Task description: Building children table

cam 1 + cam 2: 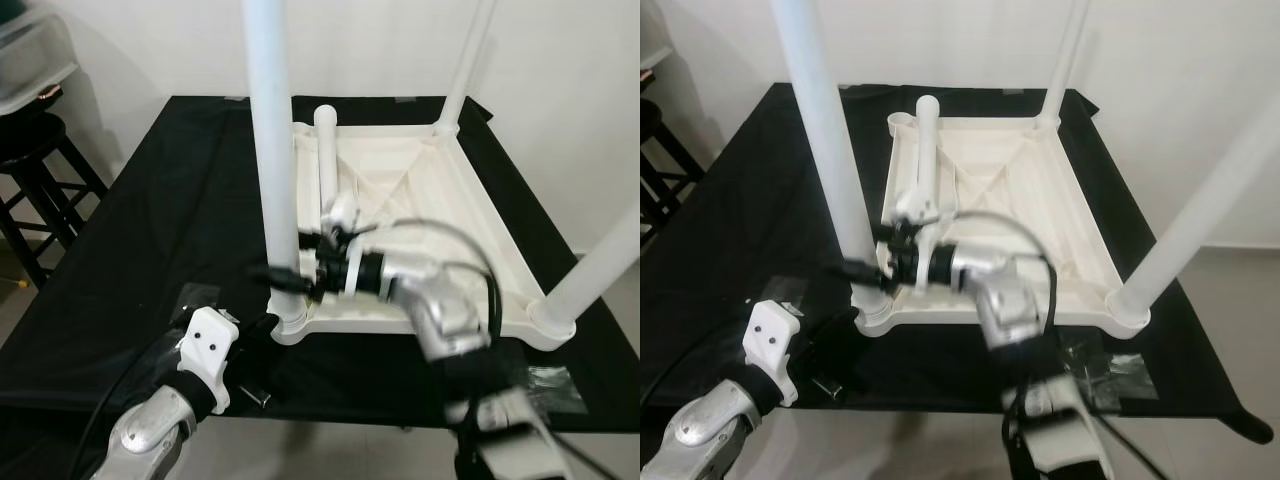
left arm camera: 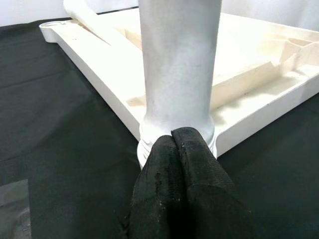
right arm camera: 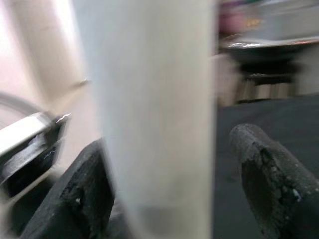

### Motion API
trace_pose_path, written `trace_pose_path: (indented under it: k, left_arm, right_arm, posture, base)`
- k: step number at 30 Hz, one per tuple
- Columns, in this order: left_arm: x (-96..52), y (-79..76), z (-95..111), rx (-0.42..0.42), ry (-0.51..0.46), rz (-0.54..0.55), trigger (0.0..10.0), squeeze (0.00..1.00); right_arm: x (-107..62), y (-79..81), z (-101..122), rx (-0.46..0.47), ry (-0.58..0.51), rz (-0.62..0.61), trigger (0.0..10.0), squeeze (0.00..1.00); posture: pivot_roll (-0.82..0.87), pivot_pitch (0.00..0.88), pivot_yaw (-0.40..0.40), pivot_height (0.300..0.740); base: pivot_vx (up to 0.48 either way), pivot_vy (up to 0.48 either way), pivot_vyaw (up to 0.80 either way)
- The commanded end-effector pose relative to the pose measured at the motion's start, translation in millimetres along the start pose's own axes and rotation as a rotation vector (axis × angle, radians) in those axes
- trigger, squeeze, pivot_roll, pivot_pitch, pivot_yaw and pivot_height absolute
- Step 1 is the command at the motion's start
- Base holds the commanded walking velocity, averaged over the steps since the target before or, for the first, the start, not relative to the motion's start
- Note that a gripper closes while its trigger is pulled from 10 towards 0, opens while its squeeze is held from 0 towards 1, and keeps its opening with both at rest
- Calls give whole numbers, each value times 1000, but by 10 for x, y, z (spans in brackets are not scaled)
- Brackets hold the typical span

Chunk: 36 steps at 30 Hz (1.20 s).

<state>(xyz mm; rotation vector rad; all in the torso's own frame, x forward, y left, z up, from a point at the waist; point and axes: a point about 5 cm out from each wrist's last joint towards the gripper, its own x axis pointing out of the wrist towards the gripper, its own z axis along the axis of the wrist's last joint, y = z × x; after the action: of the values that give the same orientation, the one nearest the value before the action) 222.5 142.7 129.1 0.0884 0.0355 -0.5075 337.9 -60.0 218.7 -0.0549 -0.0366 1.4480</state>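
A white plastic table top lies upside down on a black cloth. Three white legs stand in its corners: near-left leg, far-right leg and near-right leg. A loose leg lies inside the top towards the far-left corner. My right gripper reaches across to the near-left leg low down. It is open, with the leg between its fingers. My left gripper is shut with nothing in it, its tips against the collar at that leg's base.
A black stool stands left of the work surface, with a clear plastic bin above it. Clear tape lies on the cloth near the front right edge. A white wall is behind.
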Motion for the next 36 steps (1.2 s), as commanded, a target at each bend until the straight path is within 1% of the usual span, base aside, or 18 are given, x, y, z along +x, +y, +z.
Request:
trace_pose_path:
  k: [1,2,4,6,16,17,18,19,23,24,27,28,29,30,31,34,35,36]
  left_arm:
    - [-15,-11,-51,-12,20,-4,10000,0]
    - [-14,-5,-61,-10,25,-5,10000,0]
    - [-14,-5,-61,-10,25,-5,10000,0]
    - [-17,-1,-67,-7,28,-5,10000,0]
    - [-51,20,-89,21,44,14,10000,0]
    - [-63,19,-92,31,47,22,10000,0]
    - [-63,19,-92,31,47,22,10000,0]
    - [-80,15,-94,42,51,33,10000,0]
    - [-100,7,-95,59,55,46,10000,0]
    - [-130,-17,-94,76,61,53,10000,0]
    - [-213,-123,-83,75,68,46,10000,0]
    - [-213,-123,-83,75,68,46,10000,0]
    - [-242,-165,-77,71,67,42,10000,0]
    - [-242,-165,-77,71,67,42,10000,0]
    - [-274,-225,-74,66,67,37,10000,0]
    - [-294,-264,-71,63,65,34,10000,0]
    - [-311,-288,-61,75,61,40,10000,0]
    - [-320,-283,-52,86,59,48,10000,0]
  right_arm:
    - [-55,-32,-58,6,13,65,10000,0]
    - [-94,-130,-21,5,41,98,10000,0]
    - [-94,-130,-21,5,41,98,10000,0]
    - [-106,-184,15,-4,69,118,10000,0]
    - [-85,-280,59,42,102,153,10000,0]
    - [-77,-278,41,48,102,161,3961,0]
    - [-77,-278,41,48,102,161,3961,0]
    - [-82,-279,12,55,102,179,0,0]
    - [-101,-279,-26,63,105,184,0,0]
    - [-145,-278,-78,70,106,175,0,0]
    - [-335,-256,-231,68,93,115,0,0]
    - [-335,-256,-231,68,93,115,0,0]
    - [-410,-232,-291,73,94,86,0,0]
    - [-410,-232,-291,73,94,86,0,0]
    - [-486,-152,-392,78,109,31,0,0]
    - [-529,-88,-454,82,121,-4,0,0]
    - [-522,25,-536,110,133,-61,0,0]
    - [-329,276,-739,186,191,-291,0,0]
  posture:
    - [90,61,-13,740]
    - [100,59,-18,740]
    - [100,59,-18,740]
    - [102,58,-19,740]
    - [113,60,-15,740]
    - [114,60,-15,740]
    - [114,60,-15,740]
    - [116,62,-10,740]
    - [115,63,-8,740]
    - [102,68,-6,740]
    - [87,80,-7,740]
    - [87,80,-7,740]
    - [74,90,-6,740]
    - [74,90,-6,740]
    - [64,99,-9,740]
    - [63,102,-11,740]
    - [60,114,-22,740]
    - [60,138,-18,740]
  base:
    - [0,0,0]
    - [0,0,0]
    - [0,0,0]
    - [0,0,0]
    - [0,0,0]
    - [0,0,0]
    - [0,0,0]
    - [0,0,0]
    - [0,0,0]
    - [0,0,0]
    - [0,0,0]
    - [0,0,0]
    - [0,0,0]
    - [0,0,0]
    - [0,0,0]
    - [0,0,0]
    - [0,0,0]
    - [0,0,0]
